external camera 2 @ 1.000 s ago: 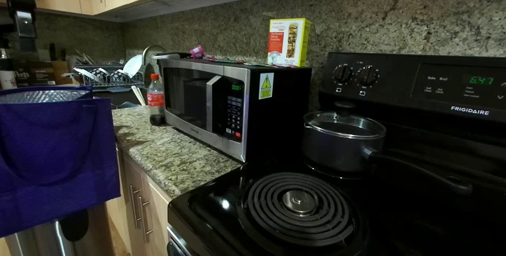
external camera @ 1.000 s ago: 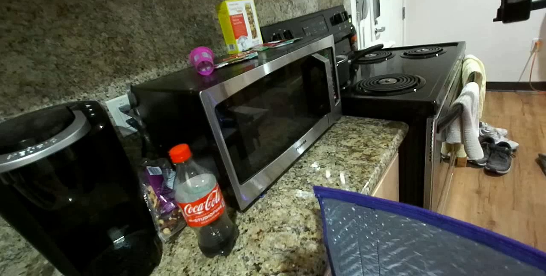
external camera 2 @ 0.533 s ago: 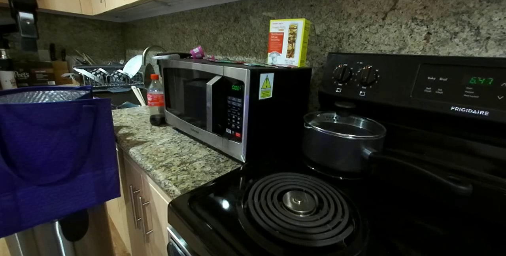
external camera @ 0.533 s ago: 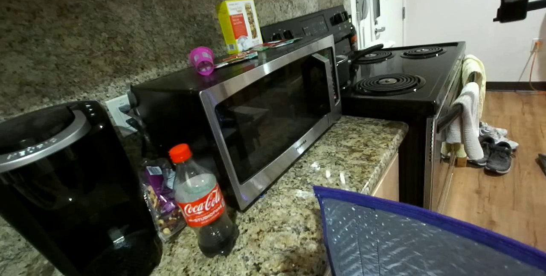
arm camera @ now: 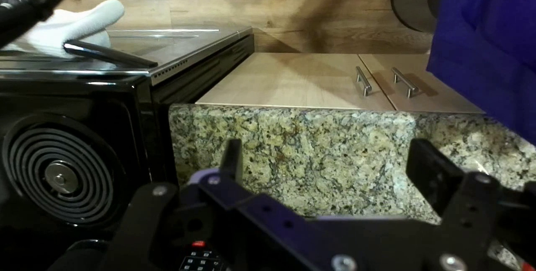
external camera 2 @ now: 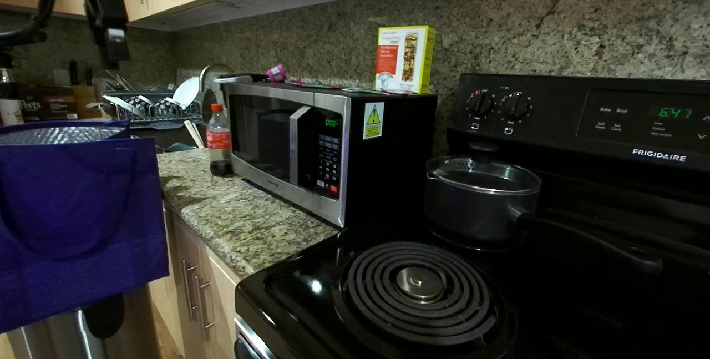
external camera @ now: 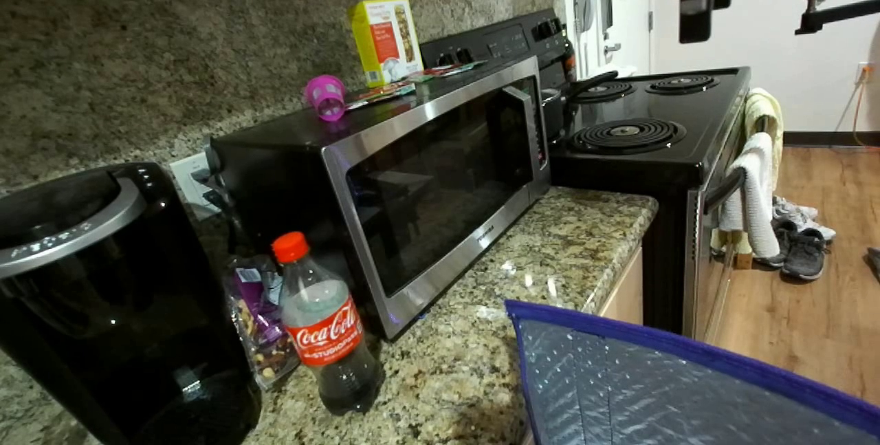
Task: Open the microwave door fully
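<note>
1. One microwave door (external camera: 440, 183) stands closed, flush with the black microwave (external camera 2: 394, 176); in both exterior views we see it lower than the claw (arm camera: 326, 153) and well apart from it.
2. Its silver handle (external camera 2: 294, 148) likewise sits below the claw's level, just beside the keypad (external camera 2: 329, 159).
3. We find the claw spread wide in the wrist view, its two fingers (arm camera: 431, 170) far from each other, the granite counter (arm camera: 310, 153) showing through the gap.
4. Under the claw's body, at that view's bottom edge, we make out part of the keypad.
5. Left of the claw there, we have the stove (arm camera: 104, 103); to its upper right, a purple bag (arm camera: 490, 45); above it in the picture, cabinet doors (arm camera: 293, 78).
6. Well below and left of the claw, in an exterior view, we see a Coca-Cola bottle (external camera: 330, 355) near the door's end.
</note>
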### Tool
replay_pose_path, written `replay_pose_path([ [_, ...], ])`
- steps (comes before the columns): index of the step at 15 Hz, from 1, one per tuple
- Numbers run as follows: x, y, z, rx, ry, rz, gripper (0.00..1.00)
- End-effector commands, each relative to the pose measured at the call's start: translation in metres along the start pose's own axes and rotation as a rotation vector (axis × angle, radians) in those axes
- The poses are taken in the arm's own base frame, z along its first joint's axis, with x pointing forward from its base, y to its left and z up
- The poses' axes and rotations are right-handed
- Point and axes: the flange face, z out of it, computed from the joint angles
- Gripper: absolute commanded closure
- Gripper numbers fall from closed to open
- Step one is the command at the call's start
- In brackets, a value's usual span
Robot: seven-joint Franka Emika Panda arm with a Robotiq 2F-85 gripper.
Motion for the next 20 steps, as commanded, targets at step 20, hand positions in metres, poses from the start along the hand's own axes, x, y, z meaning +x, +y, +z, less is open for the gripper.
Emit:
replay_pose_path([
  [20, 0.135, 0.051, 0.041, -0.064, 0.062, 0.409, 0.0],
])
